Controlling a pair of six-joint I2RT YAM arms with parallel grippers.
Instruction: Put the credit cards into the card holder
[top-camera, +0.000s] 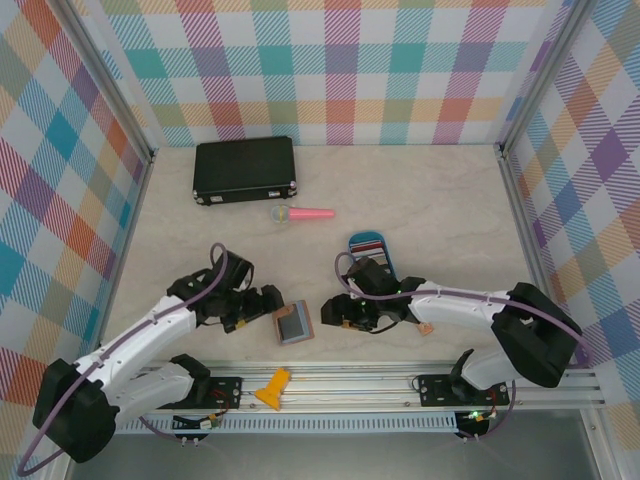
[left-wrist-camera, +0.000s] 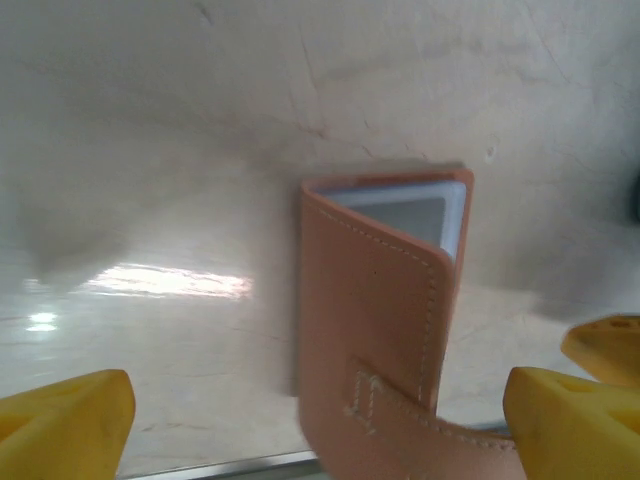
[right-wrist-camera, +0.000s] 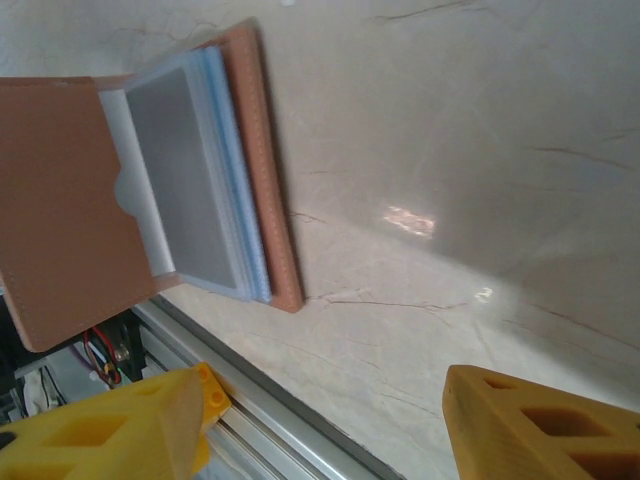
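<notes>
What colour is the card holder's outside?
The card holder is pinkish-brown, clearest in the left wrist view.

Card holder (left-wrist-camera: 370, 330): matt pinkish-brown leather look, stitched edges. Inner sleeves (right-wrist-camera: 190, 180): smooth translucent plastic, slight sheen. Table (top-camera: 450, 200): smooth marble-pattern surface, semi-gloss, glare spots. Rail (top-camera: 380, 378) along its near edge: bare ribbed metal. Black case (top-camera: 244, 168) toward far-left corner: matt shell.
</notes>
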